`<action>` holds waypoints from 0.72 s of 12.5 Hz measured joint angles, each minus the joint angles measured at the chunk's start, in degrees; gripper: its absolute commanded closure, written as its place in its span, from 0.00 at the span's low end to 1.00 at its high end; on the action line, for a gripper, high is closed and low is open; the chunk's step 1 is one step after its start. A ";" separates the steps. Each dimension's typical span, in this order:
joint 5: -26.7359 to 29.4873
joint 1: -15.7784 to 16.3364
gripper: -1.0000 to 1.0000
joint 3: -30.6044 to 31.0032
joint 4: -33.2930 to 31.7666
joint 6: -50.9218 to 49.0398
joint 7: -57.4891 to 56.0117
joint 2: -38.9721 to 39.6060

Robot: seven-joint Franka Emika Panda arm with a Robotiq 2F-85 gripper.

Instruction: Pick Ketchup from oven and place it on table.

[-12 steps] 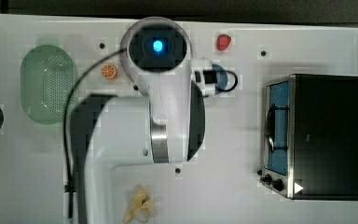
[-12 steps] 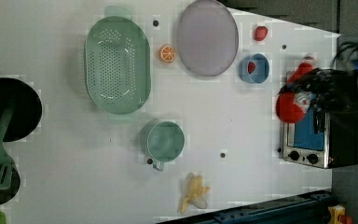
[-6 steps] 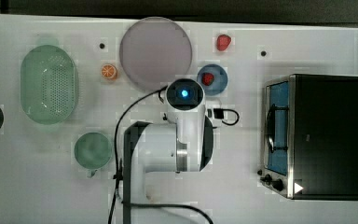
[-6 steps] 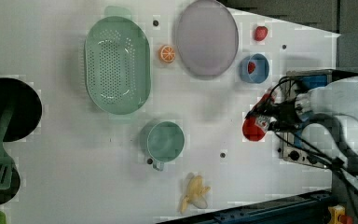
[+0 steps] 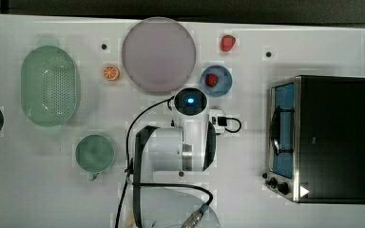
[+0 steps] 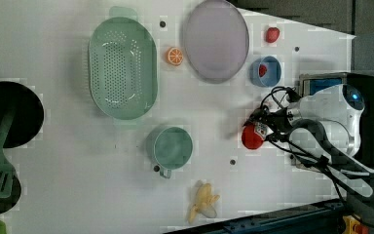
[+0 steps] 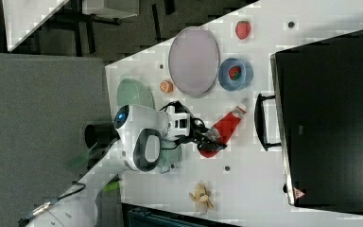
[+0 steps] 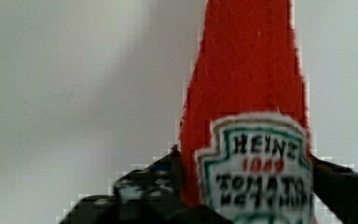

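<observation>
The ketchup (image 7: 223,128), a red bottle with a white label, lies on the white table (image 5: 247,194) with its white cap towards the oven (image 7: 331,118). In the left view the ketchup (image 6: 251,137) shows as a red end just off the oven (image 6: 321,84). My gripper (image 7: 207,140) is at the bottle's base end. In the wrist view the ketchup (image 8: 247,93) runs between the black fingers (image 8: 154,182) of my gripper (image 8: 244,161), which stand open close along its two sides. In the top view my arm covers the bottle, and the oven (image 5: 332,137) stands at the top view's right.
A blue bowl with a strawberry (image 5: 216,80), a grey plate (image 5: 158,54) and a loose strawberry (image 5: 227,42) lie beyond the arm. A green colander (image 5: 50,85), an orange slice (image 5: 110,72), a green cup (image 5: 94,153) and a banana (image 6: 202,201) lie farther off.
The arm has drawn away from the oven with the ketchup and brought it down onto the table. The fingers now stand wider than before.
</observation>
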 measured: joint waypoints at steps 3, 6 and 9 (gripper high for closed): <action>0.15 -0.59 0.00 0.09 1.01 2.29 0.00 1.29; 0.17 -0.82 0.00 -0.25 1.34 0.08 0.02 -2.98; 0.05 -0.30 0.00 -0.64 7.16 -12.06 0.02 -10.58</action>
